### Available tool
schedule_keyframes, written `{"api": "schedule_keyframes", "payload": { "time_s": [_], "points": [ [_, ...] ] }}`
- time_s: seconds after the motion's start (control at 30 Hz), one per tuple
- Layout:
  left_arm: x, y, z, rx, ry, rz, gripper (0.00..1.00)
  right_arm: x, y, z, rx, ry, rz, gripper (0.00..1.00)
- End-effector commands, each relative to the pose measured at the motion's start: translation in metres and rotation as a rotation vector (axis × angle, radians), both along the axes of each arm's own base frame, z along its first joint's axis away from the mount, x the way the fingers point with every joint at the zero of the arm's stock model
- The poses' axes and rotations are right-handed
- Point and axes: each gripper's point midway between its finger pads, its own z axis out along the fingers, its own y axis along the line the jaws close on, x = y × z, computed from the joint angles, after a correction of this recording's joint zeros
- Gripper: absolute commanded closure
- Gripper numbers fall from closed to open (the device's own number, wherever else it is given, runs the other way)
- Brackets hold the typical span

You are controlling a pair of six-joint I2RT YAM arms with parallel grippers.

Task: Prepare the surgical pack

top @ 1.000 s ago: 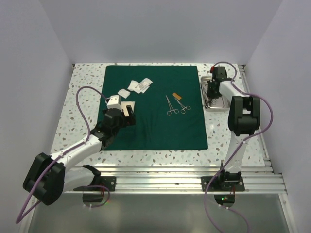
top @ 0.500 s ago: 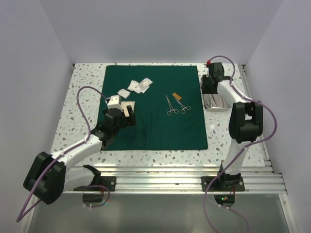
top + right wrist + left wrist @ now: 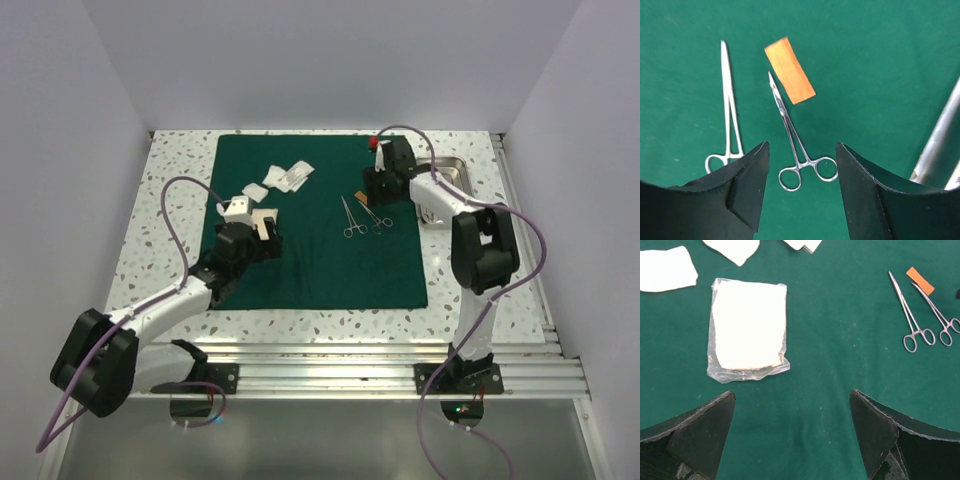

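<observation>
The green cloth (image 3: pixel 320 260) lies spread flat in the middle of the speckled table (image 3: pixel 165 170). The steel tray (image 3: pixel 457 166) sits on the bare tabletop just beside the cloth's right edge, partly hidden by the right arm (image 3: pixel 480 245). The right gripper (image 3: pixel 802 146) hangs over the right part of the cloth with its jaws apart and nothing between them. Below it two forceps lie side by side on the cloth, tips pointing away from the arms and finger rings toward them. The forceps nearer the tray (image 3: pixel 790 125) shows in the gap between the fingers, while the other forceps (image 3: pixel 728 100) lies off to the side, its rings partly hidden behind one finger. A small orange strip (image 3: pixel 790 70) lies flat just beside the tip of the forceps nearer the tray; whether the two touch cannot be told. The tray's rim shows at the right edge of that wrist view. The left gripper (image 3: pixel 792 395) hovers over the left part of the cloth, jaws spread wide and empty. A bagged gauze pad (image 3: pixel 747 332) lies flat on the cloth just ahead of it, untouched. A few loose gauze pads (image 3: pixel 290 175) lie beyond that, toward the cloth's far edge.
</observation>
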Motion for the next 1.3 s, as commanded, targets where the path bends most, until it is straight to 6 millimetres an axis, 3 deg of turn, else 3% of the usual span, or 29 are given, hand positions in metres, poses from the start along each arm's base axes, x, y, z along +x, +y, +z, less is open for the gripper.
{"api": "schedule_keyframes", "payload": {
  "time_s": [0.0,0.3,0.67,0.93,1.27],
  "points": [
    [0.006,-0.008,0.006,-0.009,-0.041,-0.037,0.00,0.004,0.004,-0.002,-0.002,0.005,0.047,0.40],
    [0.006,-0.007,0.008,-0.008,-0.044,-0.036,0.00,0.020,0.036,-0.018,-0.062,-0.038,0.176,0.47],
    [0.007,-0.007,0.007,-0.004,-0.043,-0.036,0.00,0.040,0.042,-0.038,-0.113,-0.022,0.209,0.59],
    [0.007,-0.007,0.006,-0.001,-0.037,-0.036,0.00,0.038,0.040,-0.053,-0.130,0.012,0.208,0.67],
    [0.007,-0.008,0.008,-0.006,-0.040,-0.038,0.00,0.015,0.035,-0.061,-0.128,0.059,0.227,0.73]
  ]
}}
